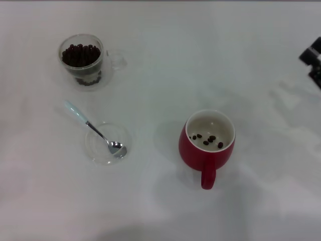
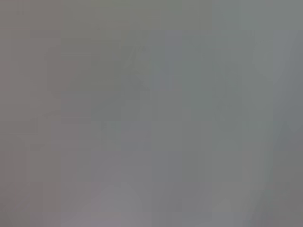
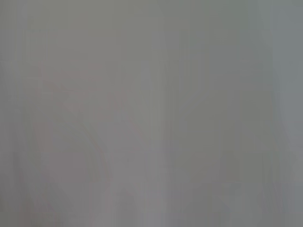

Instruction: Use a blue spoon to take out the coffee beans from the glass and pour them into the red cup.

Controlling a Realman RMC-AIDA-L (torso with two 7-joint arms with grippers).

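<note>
Advised: approach the blue spoon (image 1: pixel 94 129) by its pale handle (bowl resting in clear dish (image 1: pixel 108 143)), well away from right gripper (image 1: pixel 313 60), finger state indeterminable.

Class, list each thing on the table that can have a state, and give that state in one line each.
glass: upright, holds many coffee beans.
red cup: upright, a few beans on its white bottom.
blue spoon: lying down, bowl resting in the clear dish, unheld.
right gripper: at the table's far right edge, away from everything.
left gripper: not in view.
</note>
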